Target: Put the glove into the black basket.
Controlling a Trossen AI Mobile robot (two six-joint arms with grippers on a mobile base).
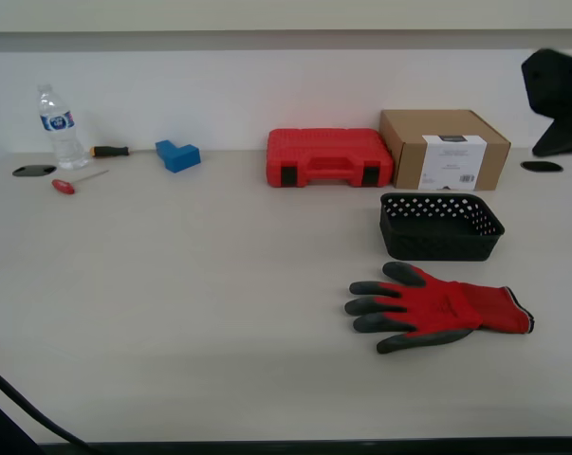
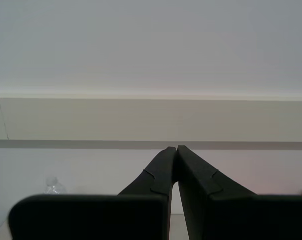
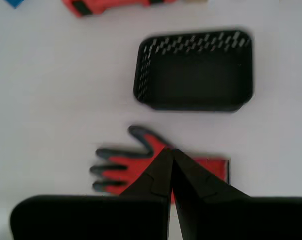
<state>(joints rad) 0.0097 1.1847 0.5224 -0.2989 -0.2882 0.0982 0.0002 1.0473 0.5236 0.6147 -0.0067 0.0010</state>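
Note:
The red glove with dark grey fingers lies flat on the table, fingers toward the exterior view's left, just in front of the black basket. The basket is empty. In the first wrist view my first gripper is shut and empty, hovering high above the glove, with the basket beyond it. My second gripper is shut and empty and faces the back wall, away from both. Part of a black arm shows at the exterior view's upper right.
A red tool case and a brown cardboard box stand behind the basket. At the far left are a water bottle, a blue block, and two screwdrivers.

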